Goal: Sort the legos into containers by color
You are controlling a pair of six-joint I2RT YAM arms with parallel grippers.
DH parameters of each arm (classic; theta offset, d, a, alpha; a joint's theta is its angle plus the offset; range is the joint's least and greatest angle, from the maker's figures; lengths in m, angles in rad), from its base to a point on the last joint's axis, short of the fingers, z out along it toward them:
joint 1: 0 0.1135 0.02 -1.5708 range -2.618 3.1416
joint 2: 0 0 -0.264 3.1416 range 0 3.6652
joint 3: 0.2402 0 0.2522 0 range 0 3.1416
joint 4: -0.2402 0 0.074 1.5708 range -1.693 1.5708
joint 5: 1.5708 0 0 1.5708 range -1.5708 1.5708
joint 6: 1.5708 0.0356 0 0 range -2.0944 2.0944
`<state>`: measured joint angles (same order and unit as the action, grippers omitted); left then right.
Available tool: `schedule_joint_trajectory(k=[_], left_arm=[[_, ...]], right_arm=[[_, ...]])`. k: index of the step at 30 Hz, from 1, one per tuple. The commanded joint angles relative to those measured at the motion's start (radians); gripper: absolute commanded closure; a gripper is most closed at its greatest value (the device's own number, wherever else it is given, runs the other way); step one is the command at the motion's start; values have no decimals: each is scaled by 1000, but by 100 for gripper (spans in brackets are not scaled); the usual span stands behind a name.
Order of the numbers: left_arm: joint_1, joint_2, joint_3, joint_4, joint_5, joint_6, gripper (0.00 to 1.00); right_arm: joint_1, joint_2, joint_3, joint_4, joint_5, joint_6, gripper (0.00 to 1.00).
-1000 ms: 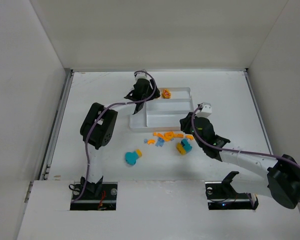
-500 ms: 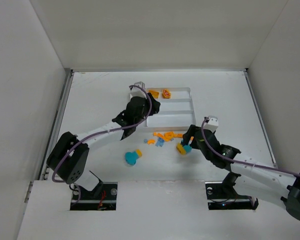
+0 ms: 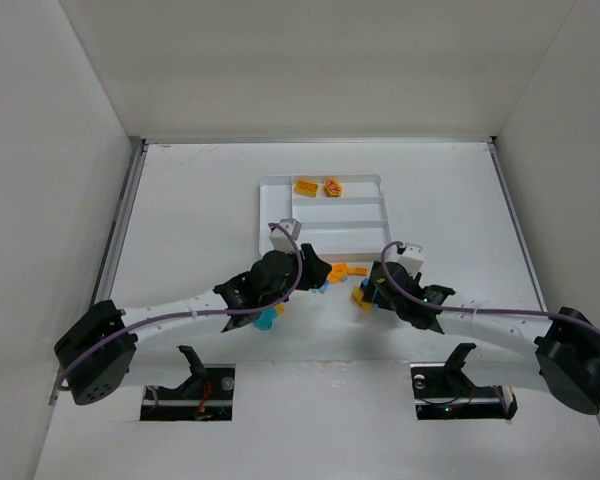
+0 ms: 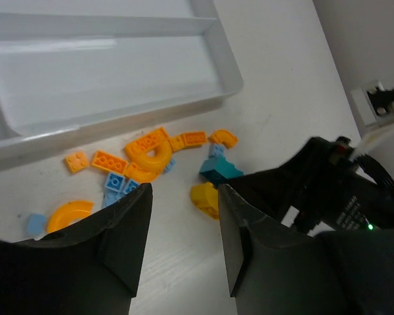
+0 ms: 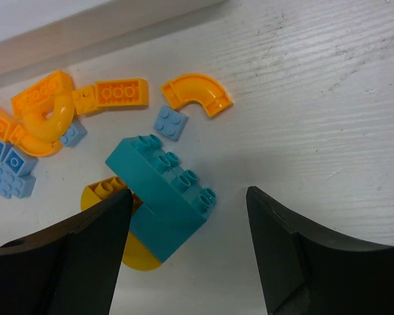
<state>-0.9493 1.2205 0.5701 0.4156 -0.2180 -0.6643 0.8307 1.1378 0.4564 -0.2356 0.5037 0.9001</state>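
1. The white table (image 3: 180, 220) carries all items.
2. The white tray (image 3: 340, 215) lies at the far centre of the table. It has 1 narrow section on the left and 3 long parallel sections. The 2 long sections seen from the left wrist (image 4: 105, 72) hold nothing.
3. The left gripper (image 3: 315, 275) reaches in from the left, just near of the tray's near wall. Its fingers are spread apart and grasp nothing (image 4: 184, 197).
4. The right gripper (image 3: 372, 290) faces it from the right. Its fingers are spread (image 5: 187, 197) on either side of the teal brick (image 5: 164, 193) and are not closed on it.
5. The teal brick rests tilted against a yellow rounded piece (image 5: 118, 226) on the table, near of the tray.
6. The loose pile (image 3: 338, 270) lies between the 2 grippers, on the table, outside the tray. It includes a yellow-orange arch (image 5: 46, 111), an orange plate (image 5: 118, 92), an orange quarter curve (image 5: 192, 93) and a light blue square plate (image 5: 171, 122).
7. A separate teal piece (image 3: 268, 318) lies beside the left arm, partly hidden.
8. The far long section holds 2 pieces: an orange brick (image 3: 306, 186) and a yellow piece with a red mark (image 3: 333, 186).
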Motion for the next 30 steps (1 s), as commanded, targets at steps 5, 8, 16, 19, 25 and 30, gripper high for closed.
schedule_joint_trajectory(k=[5, 8, 16, 19, 25, 30], left_arm=[[-104, -82, -71, -5, -11, -66, 58], [-121, -104, -99, -6, -8, -87, 58], [-147, -130, -150, 12, 11, -153, 52], [-157, -125, -171, 61, 19, -182, 46], [-150, -119, -210, 158, 14, -242, 40], [-137, -82, -237, 267, 13, -313, 40]], right_arm=[[-32, 54, 65, 33, -7, 20, 32], [-40, 71, 68, 36, -31, 23, 35], [-54, 111, 68, 93, -94, 25, 54], [-55, 105, 62, 116, -97, 26, 63], [-55, 14, 67, 134, -116, 33, 66], [-52, -27, 96, 143, -157, 31, 66]])
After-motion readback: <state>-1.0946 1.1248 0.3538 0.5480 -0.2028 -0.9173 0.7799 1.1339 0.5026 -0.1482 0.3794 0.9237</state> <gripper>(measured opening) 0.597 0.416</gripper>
